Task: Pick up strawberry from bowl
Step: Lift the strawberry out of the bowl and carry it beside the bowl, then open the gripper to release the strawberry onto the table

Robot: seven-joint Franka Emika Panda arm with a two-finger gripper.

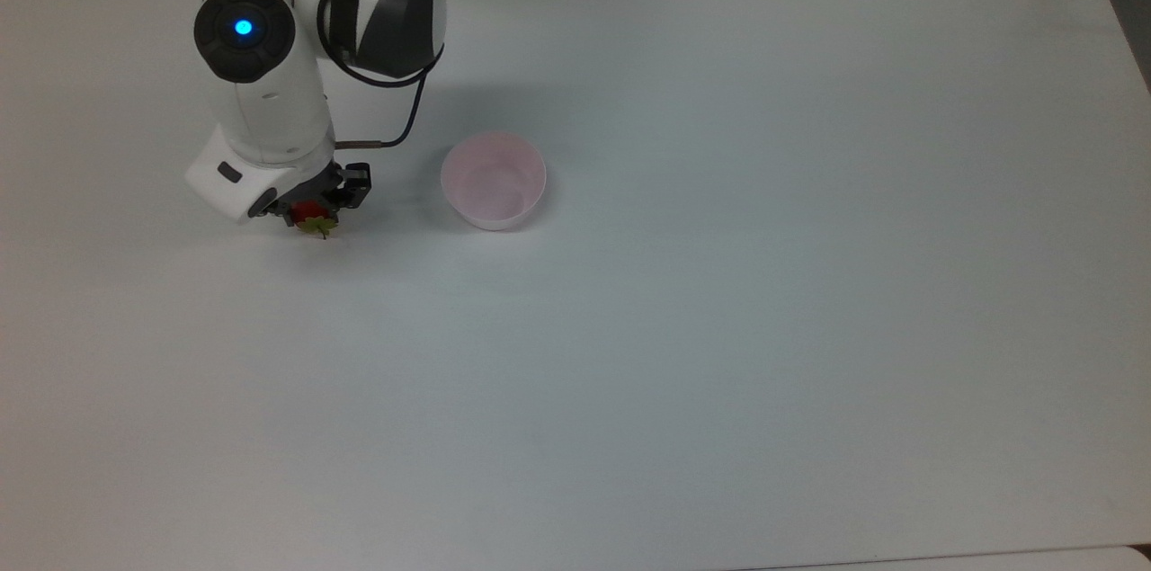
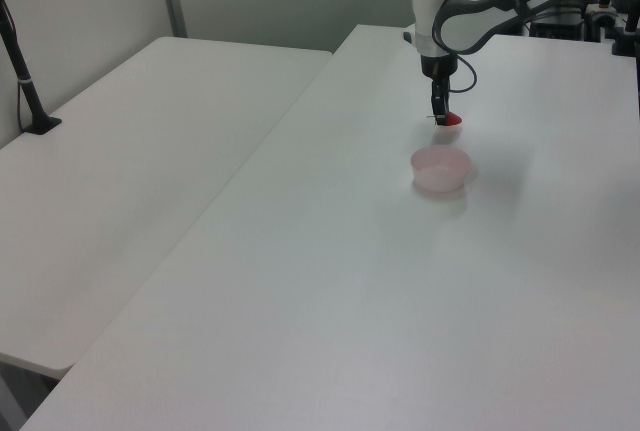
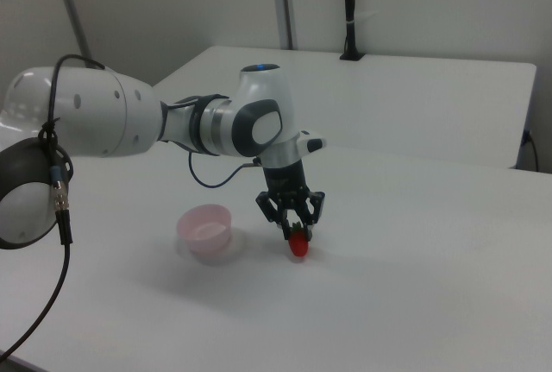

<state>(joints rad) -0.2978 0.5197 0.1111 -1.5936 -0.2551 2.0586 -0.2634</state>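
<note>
White table (image 1: 719,328) is bare apart from the task items. Arm (image 1: 261,94) is lowered to the top view's left of the pink bowl (image 1: 494,180), well clear of it. Gripper (image 3: 294,221) is closed on the strawberry (image 3: 298,245), held low, at or just above the tabletop, probably for set-down. Bowl is seen empty, so removal is judged done.

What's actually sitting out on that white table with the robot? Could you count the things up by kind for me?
Strawberry: 1, red, at the tips of the gripper, beside the bowl
Bowl: 1, pale pink, with nothing inside
Total: 2
</note>
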